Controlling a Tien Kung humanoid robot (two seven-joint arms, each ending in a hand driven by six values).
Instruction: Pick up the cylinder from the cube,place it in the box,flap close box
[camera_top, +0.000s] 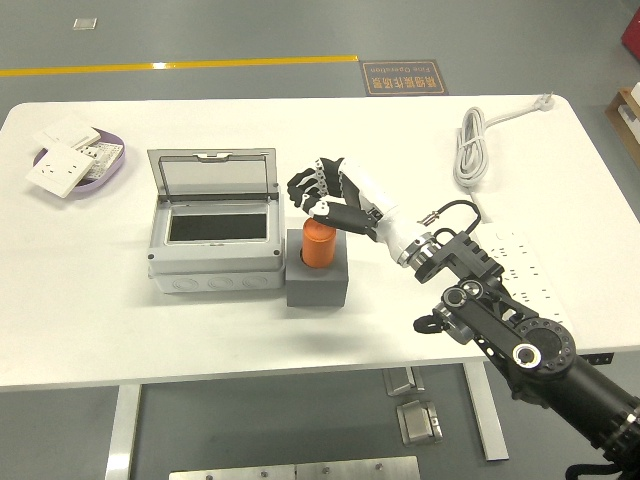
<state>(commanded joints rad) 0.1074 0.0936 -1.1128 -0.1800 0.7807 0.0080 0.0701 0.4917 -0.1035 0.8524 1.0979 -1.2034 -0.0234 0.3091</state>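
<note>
An orange cylinder (320, 245) stands upright in the top of a dark grey cube (317, 277) near the table's middle. Left of the cube sits a grey box (213, 262) with its clear flap lid (213, 174) raised and a dark interior. My right hand (322, 196) reaches in from the lower right and hovers over the cylinder's top, thumb resting at its upper edge, the other fingers curled above it. The cylinder still sits in the cube. My left arm is out of view.
A purple dish (110, 170) with white switch plates lies at the far left. A coiled white cable (472, 146) lies at the back right, and a white power strip (520, 265) lies under my right arm.
</note>
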